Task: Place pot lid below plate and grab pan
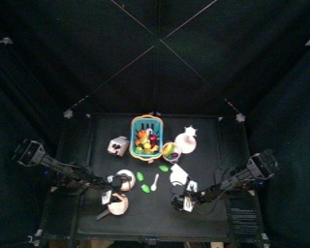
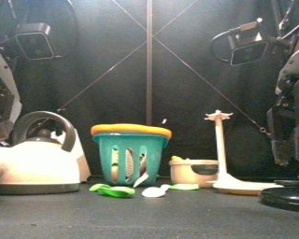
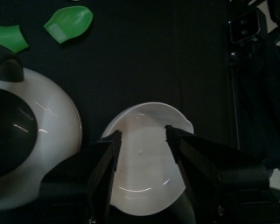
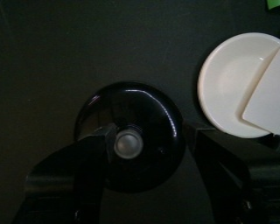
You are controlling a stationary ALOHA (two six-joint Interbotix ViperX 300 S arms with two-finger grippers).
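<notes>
In the left wrist view my left gripper [image 3: 149, 144] is open, its jaws spread on either side of the pan [image 3: 149, 171], a small round pan whose pale inside shows between them. In the top view this gripper [image 1: 115, 200] is at the table's front left. My right gripper [image 4: 149, 144] is open, its jaws spread wide on either side of the black pot lid [image 4: 130, 109], which lies flat on the table with its knob up. The white plate [image 4: 236, 79] lies just beyond the lid. In the top view the right gripper [image 1: 184, 201] is just in front of the plate [image 1: 180, 175].
A white kettle [image 2: 34, 159] stands at the front left, close beside the pan [image 3: 20, 131]. A teal basket [image 2: 130, 154] of toy food stands at mid-back, with a white paper-towel stand [image 2: 219, 145] to its right. Green leaves [image 2: 112, 189] lie in the middle.
</notes>
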